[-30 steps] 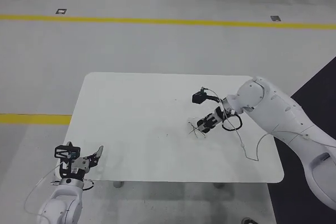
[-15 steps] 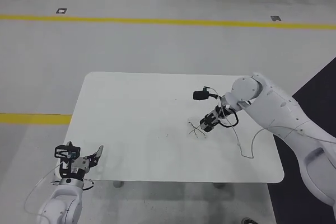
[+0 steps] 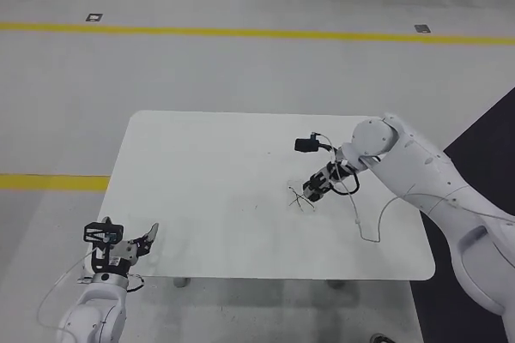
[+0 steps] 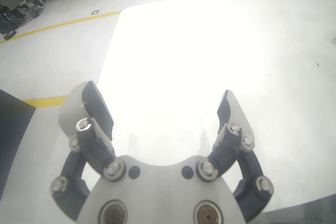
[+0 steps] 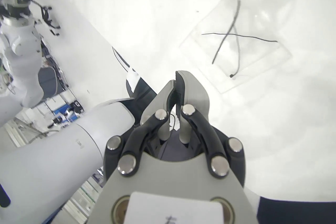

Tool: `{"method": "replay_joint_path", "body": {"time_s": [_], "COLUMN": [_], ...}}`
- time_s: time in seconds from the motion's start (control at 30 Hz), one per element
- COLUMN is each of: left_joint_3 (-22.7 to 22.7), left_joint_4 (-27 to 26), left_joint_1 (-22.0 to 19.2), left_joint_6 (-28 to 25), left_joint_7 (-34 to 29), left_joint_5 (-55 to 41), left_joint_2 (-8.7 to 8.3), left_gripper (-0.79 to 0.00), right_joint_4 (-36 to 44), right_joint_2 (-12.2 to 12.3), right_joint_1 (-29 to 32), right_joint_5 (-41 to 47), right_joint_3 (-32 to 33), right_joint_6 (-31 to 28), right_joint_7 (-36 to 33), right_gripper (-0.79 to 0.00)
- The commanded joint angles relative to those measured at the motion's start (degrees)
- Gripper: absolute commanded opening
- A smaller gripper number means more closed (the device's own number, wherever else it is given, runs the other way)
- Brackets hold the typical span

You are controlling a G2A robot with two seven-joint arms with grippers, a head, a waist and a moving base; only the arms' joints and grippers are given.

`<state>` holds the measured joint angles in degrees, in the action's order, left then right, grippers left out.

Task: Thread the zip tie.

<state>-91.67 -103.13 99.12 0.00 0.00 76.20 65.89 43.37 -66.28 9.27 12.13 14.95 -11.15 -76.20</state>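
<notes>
Lying crossed over one another, thin black zip ties [image 5: 227,34] rest within the outline of a flat, clear rectangular plastic sleeve [image 5: 258,59] on the white round-cornered table [image 3: 206,171]; whether they are inside it or on top cannot be told. The right gripper [image 5: 176,79] hangs just beside the sleeve's edge, jaws pressed together with nothing seen between them. The left gripper [image 4: 157,89] sits well apart at the table's near corner, jaws spread wide and empty.

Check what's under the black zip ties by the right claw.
A clear flat sheet, lying on the white table. The zip ties cross over it; whether they lie on it or inside a sleeve cannot be told.
</notes>
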Motion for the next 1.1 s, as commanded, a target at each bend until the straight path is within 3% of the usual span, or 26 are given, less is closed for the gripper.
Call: {"method": "replay_joint_path", "body": {"time_s": [0.0,0.2,0.53,0.6,0.8,0.9,1.07], "left_joint_3": [0.00,0.00,0.00,0.00,0.00,0.00,0.00], "left_joint_4": [0.00,0.00,0.00,0.00,0.00,0.00,0.00], "left_joint_1": [0.00,0.00,0.00,0.00,0.00,0.00,0.00], "left_joint_6": [0.00,0.00,0.00,0.00,0.00,0.00,0.00], "left_joint_7": [0.00,0.00,0.00,0.00,0.00,0.00,0.00], "left_joint_5": [0.00,0.00,0.00,0.00,0.00,0.00,0.00], "left_joint_2": [0.00,0.00,0.00,0.00,0.00,0.00,0.00], "left_gripper": [0.000,0.000,0.000,0.000,0.000,0.000,0.000], "right_joint_4": [0.21,0.91,-1.23,-2.04,-4.64,-5.83,-8.37], "right_joint_2": [-0.18,-1.20,-4.60,-5.38,-7.80,-8.85,-10.75], "right_joint_1": [-0.36,-0.38,0.62,0.70,1.03,1.25,1.52], "right_joint_5": [-0.49,-3.16,-7.80,-9.13,-10.67,-11.25,-12.02], "right_joint_3": [0.28,-0.07,-1.14,-1.59,-1.75,-1.82,-1.68], "right_joint_6": [3.67,10.54,15.18,15.31,15.52,15.46,15.32], "right_joint_7": [-0.04,-1.37,2.52,2.59,3.91,4.38,5.70], "right_gripper": [-0.785,-0.785,-0.785,-0.637,-0.529,-0.502,-0.539]}}
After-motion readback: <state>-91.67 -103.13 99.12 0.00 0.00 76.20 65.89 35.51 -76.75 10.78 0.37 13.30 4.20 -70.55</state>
